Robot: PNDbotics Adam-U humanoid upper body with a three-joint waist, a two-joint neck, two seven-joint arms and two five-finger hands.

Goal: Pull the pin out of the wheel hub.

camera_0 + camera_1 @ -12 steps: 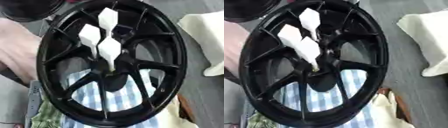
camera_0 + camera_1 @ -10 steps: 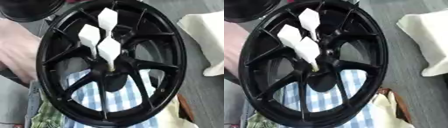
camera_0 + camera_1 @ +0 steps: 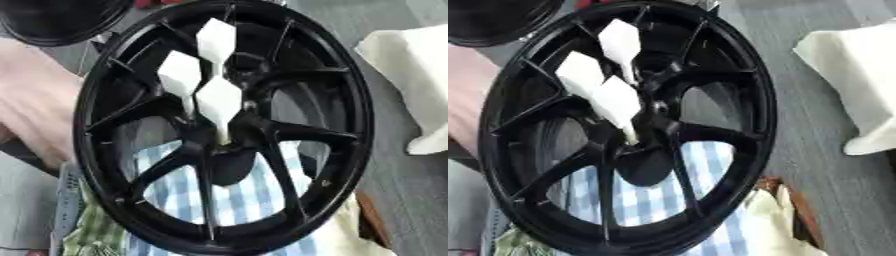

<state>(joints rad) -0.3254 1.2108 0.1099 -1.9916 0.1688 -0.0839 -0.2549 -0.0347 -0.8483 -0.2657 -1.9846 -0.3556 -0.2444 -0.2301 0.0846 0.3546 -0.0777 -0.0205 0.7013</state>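
Black wheel hub [image 3: 289, 135], glossy, with thin forked spokes running out to a broad round rim; fills most of both views, tilted, near edge lowest. Three white pins [image 3: 218, 100] standing in the hub's centre ring, each a flat diamond-shaped head on a thin pale stem; matte, plastic-looking. Topmost pin [image 3: 215, 41] toward the hub's far rim, second pin [image 3: 179, 76] left of centre, third nearest the middle with its stem going down into a hole beside the centre bore. All three seated in the hub, none lifted clear.

Seen through the hub's lower openings: blue-and-white checked cloth [image 3: 241, 195], soft and folded. Left of the hub, a blurred pinkish shape [image 3: 31, 117], too smeared to identify. Right of the hub, a cream-white cloth-like bundle [image 3: 411, 75] on grey wood-grain floor [image 3: 815, 130]. Beyond the hub's far-left rim, another dark round object [image 3: 61, 20].

No robot hand visible in either view; openness and grasp cannot be told.
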